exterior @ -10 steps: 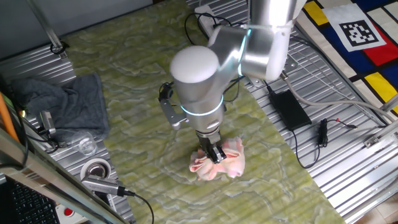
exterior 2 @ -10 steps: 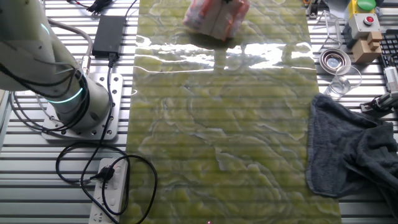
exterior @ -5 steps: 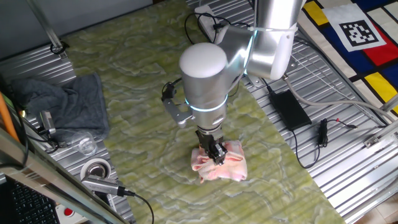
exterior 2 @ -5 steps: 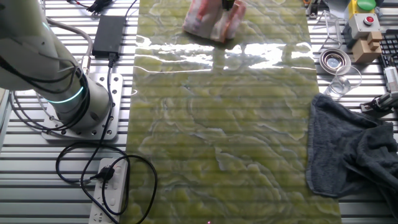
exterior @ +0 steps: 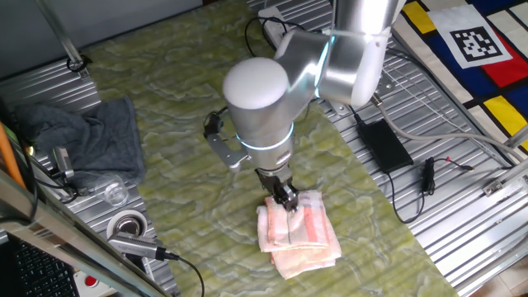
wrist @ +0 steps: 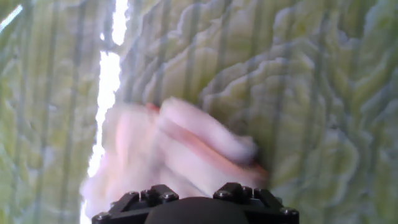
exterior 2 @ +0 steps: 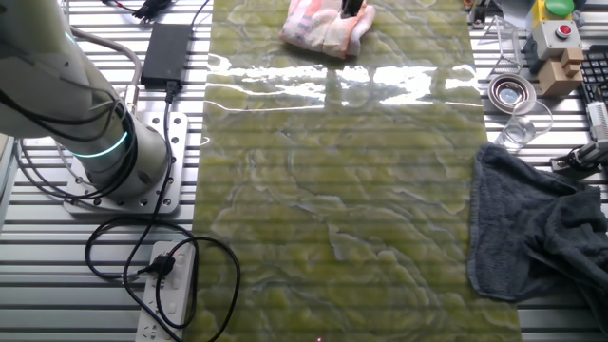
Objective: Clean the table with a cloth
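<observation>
**Midway, arm reached down to a cloth on the marbled bench**

Under the robot's jaws [exterior: 288,204], the pink-and-white striped cloth [exterior: 297,233] lay on the mottled yellow-green bench [exterior: 165,99], near one end of it. Whether or not the jaws pinched the soft fabric could not be told. No wiping looked under way at that end; the long glossy stretch toward a rumpled dark grey towel [exterior: 78,140] appeared still to be covered. Ribbed metal panels [exterior 2: 532,323] flanked the slab.
</observation>
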